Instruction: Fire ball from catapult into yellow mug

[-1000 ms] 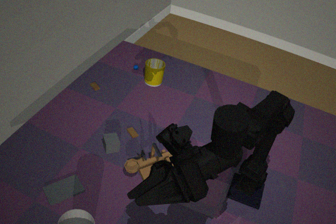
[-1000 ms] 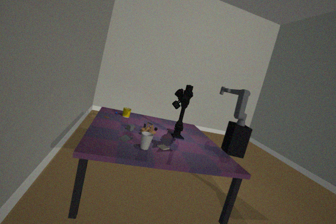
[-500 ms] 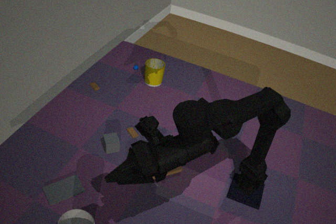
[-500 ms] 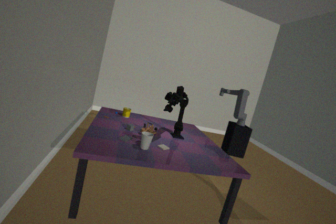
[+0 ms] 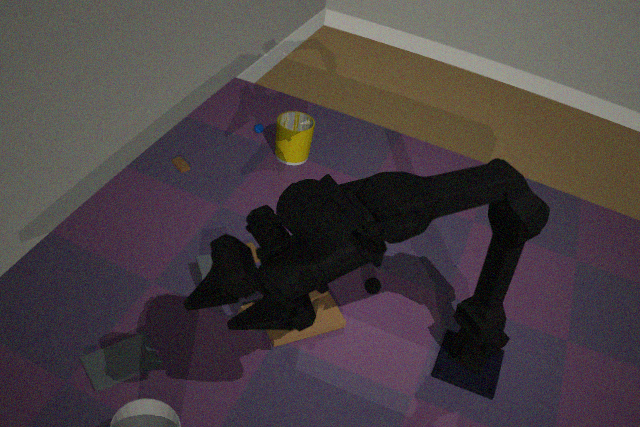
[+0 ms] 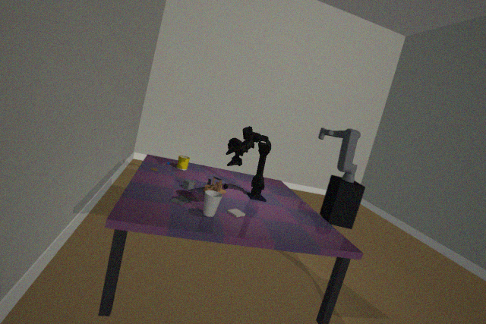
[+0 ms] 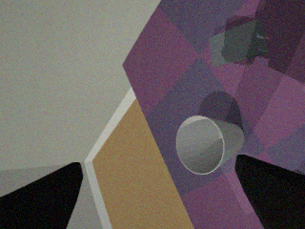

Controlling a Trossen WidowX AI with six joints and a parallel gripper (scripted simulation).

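Yellow mug [image 5: 294,137] — purple-checked table [image 5: 129,215], seemingly black ball [image 5: 372,285].

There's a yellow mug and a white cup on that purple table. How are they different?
The yellow mug has a bright yellow wall, while the white cup is pale all over. The yellow mug stands near the table's far corner; the white cup stands toward the near edge. A small blue ball lies beside the yellow mug; none shows by the white cup. Both stand upright, mouths open upward.
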